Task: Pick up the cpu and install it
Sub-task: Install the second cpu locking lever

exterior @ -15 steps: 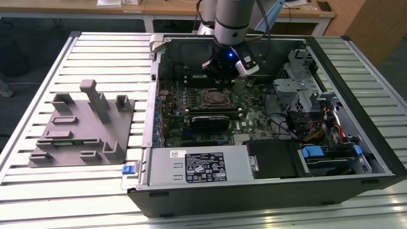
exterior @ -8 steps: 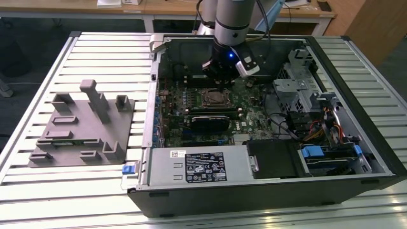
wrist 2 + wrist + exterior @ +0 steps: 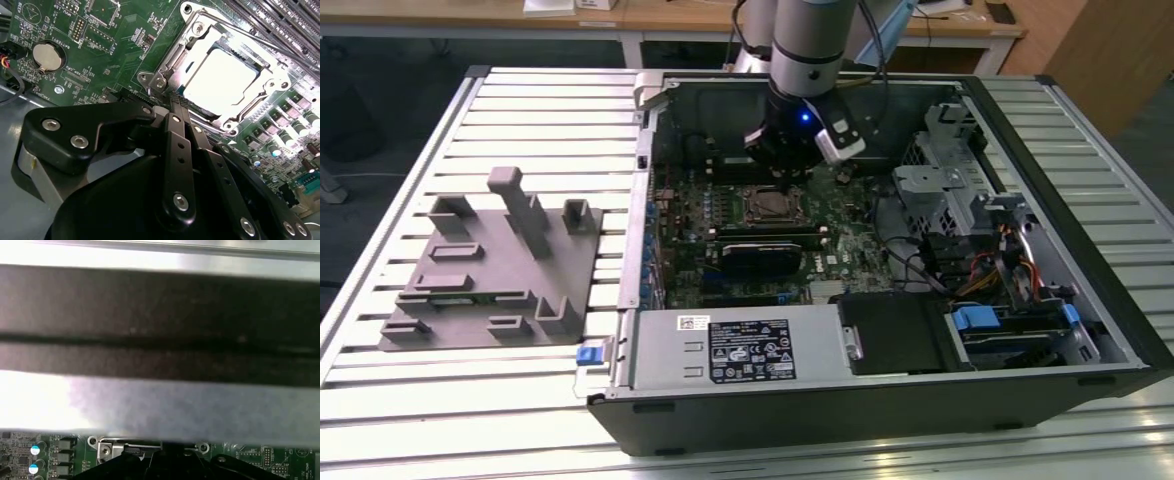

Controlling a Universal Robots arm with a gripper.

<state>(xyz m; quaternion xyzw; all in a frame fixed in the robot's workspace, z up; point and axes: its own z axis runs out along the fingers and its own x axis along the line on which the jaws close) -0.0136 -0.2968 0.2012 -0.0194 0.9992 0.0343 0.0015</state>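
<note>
One cpu [image 3: 220,80] lies flat inside the metal socket frame [image 3: 165,65] on the green motherboard [image 3: 120,45], its pale top glaring in the second wrist view. One gripper [image 3: 176,102] hangs just beside that frame, jaws pressed together and holding nothing. One coin battery [image 3: 45,54] sits well apart from the frame. Outside the open computer case [image 3: 881,420], one grey fixture block [image 3: 487,270] rests on the bench [image 3: 400,400].

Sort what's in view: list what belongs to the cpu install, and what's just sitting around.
Part of the job:
- cpu, lying in the socket frame
- claw, above the motherboard

Just there:
- grey fixture block
- power supply
- coin battery
- drive cage
</note>
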